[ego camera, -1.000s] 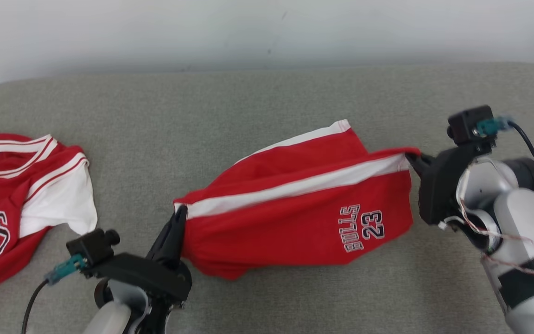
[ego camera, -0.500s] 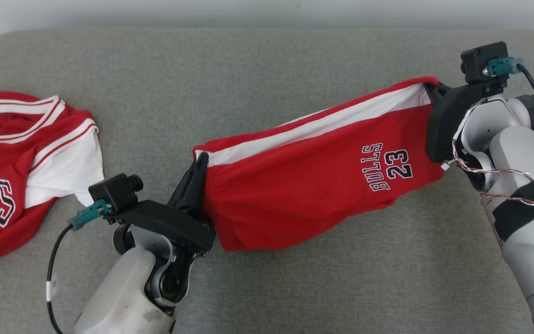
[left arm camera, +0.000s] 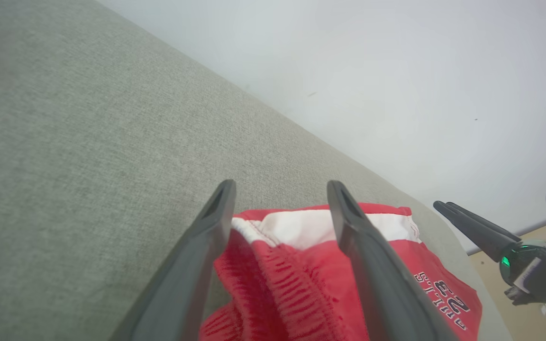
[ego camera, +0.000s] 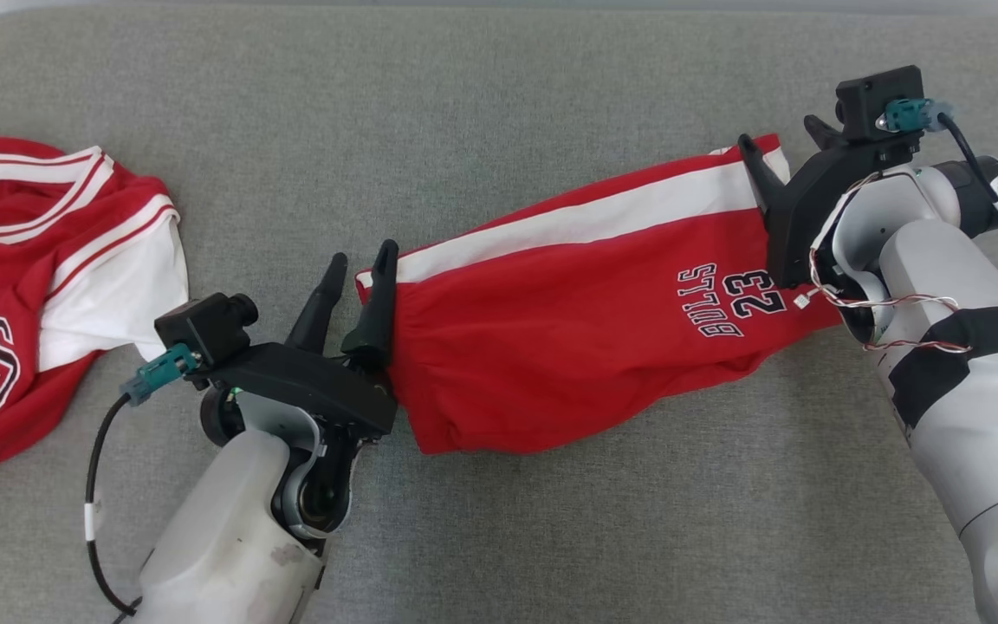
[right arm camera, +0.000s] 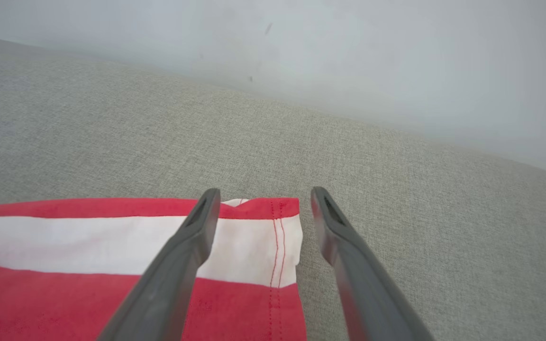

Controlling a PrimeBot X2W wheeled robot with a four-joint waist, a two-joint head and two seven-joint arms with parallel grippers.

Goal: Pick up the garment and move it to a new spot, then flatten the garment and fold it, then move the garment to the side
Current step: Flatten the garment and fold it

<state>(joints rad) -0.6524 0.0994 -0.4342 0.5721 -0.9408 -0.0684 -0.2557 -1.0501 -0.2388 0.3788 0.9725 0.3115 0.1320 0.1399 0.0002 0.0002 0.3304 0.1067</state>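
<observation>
The garment (ego camera: 568, 338) is a pair of red shorts with a white side stripe and "BULLS 23" print. It lies stretched out on the grey padded surface (ego camera: 499, 78). My left gripper (ego camera: 364, 253) stands open at the elastic waistband end, and the cloth (left arm camera: 301, 270) lies loose under and between its fingers. At the hem end my right gripper (ego camera: 778, 134) is open too. Its fingers straddle the hem corner (right arm camera: 273, 246) and hold nothing.
A second red and white jersey (ego camera: 22, 286) lies crumpled at the left edge of the surface. A pale wall (right arm camera: 349, 57) runs behind the far edge. In the left wrist view the right arm's fingers (left arm camera: 472, 227) show at the right.
Both grippers have opened and let go of the shorts, which have dropped from a taut hold to lie flat. The head camera has tilted downward.
</observation>
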